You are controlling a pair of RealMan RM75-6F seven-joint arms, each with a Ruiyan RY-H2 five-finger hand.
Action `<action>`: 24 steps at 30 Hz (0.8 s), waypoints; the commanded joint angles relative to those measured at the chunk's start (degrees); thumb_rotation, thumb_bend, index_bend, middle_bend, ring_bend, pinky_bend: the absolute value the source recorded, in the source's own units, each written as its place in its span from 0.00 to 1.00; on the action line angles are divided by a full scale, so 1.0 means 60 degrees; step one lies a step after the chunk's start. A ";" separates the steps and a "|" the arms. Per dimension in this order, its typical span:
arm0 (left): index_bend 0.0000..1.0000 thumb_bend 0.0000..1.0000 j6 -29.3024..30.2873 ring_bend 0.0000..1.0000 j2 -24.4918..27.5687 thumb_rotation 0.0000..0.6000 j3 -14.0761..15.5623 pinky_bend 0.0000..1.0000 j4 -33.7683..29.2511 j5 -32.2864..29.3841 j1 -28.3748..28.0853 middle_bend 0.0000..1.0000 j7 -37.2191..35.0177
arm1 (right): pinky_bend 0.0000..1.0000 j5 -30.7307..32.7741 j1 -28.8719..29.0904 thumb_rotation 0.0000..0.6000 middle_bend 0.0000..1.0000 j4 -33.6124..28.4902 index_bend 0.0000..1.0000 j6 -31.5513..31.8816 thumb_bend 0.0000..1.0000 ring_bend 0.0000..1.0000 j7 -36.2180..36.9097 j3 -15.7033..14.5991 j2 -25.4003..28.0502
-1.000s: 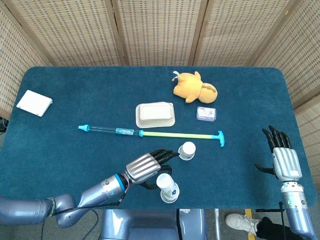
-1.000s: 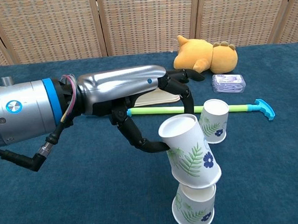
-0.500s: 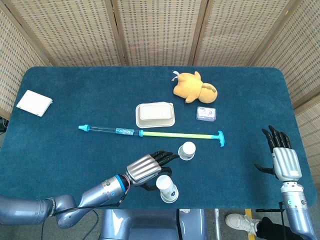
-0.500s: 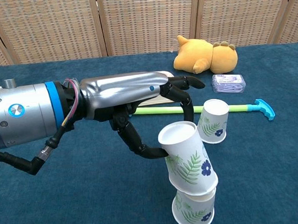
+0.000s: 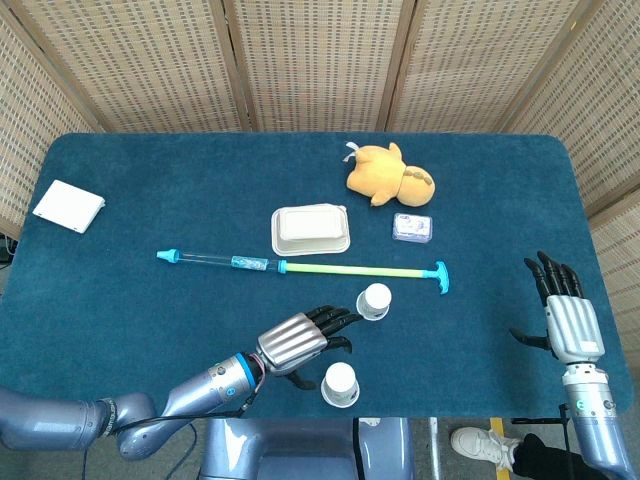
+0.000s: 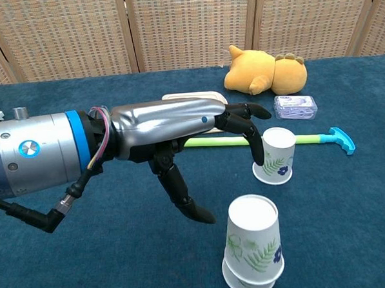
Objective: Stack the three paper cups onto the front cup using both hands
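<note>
Two upside-down paper cups with green leaf print sit nested as a stack near the table's front edge. A third upside-down paper cup stands alone just behind it. My left hand hovers left of the stack, fingers spread and holding nothing. Its thumb points down beside the stack without touching it, and its fingertips reach close to the lone cup. My right hand stays far off at the right edge, fingers apart and empty; only the head view shows it.
A long blue-and-green pump toy lies across the middle behind the cups. Further back are a white lidded box, a yellow plush and a small clear case. A white pad lies far left.
The tilted cup my left hand held has dropped straight over the front cup. The hand let go and stayed almost in place; the right hand has not moved.
</note>
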 commanded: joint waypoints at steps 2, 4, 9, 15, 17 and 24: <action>0.30 0.14 0.0270 0.00 0.0069 1.00 -0.0031 0.08 -0.0038 -0.0051 0.0156 0.00 -0.0121 | 0.00 0.0008 0.0003 1.00 0.00 0.0009 0.00 -0.0020 0.10 0.00 0.0035 0.0003 0.0008; 0.26 0.14 0.0653 0.00 0.0134 1.00 -0.0013 0.08 -0.0074 -0.0048 0.0391 0.00 -0.0227 | 0.00 0.0005 0.0001 1.00 0.00 0.0019 0.00 -0.0020 0.10 0.00 0.0061 0.0004 0.0012; 0.16 0.14 0.2005 0.00 0.0564 1.00 0.0272 0.06 0.0026 0.0133 0.1285 0.00 -0.0076 | 0.00 -0.0006 0.0002 1.00 0.00 0.0036 0.00 -0.0026 0.10 0.00 0.0118 0.0007 0.0023; 0.13 0.14 0.3631 0.00 0.1241 1.00 0.0613 0.06 0.0126 0.0195 0.2489 0.00 -0.0033 | 0.00 -0.0036 0.0051 1.00 0.00 0.0032 0.00 -0.0108 0.10 0.00 0.0039 -0.0028 -0.0022; 0.13 0.14 0.4257 0.00 0.1402 1.00 0.0749 0.06 0.0234 0.0254 0.2931 0.00 0.0229 | 0.00 -0.0022 0.0069 1.00 0.00 0.0027 0.00 -0.0151 0.10 0.00 -0.0023 -0.0040 -0.0040; 0.13 0.14 0.6188 0.00 0.1678 1.00 0.1072 0.06 0.0810 0.0374 0.4317 0.00 0.1039 | 0.01 0.0058 0.0131 1.00 0.00 0.0058 0.01 -0.0274 0.10 0.00 -0.0157 -0.0046 -0.0132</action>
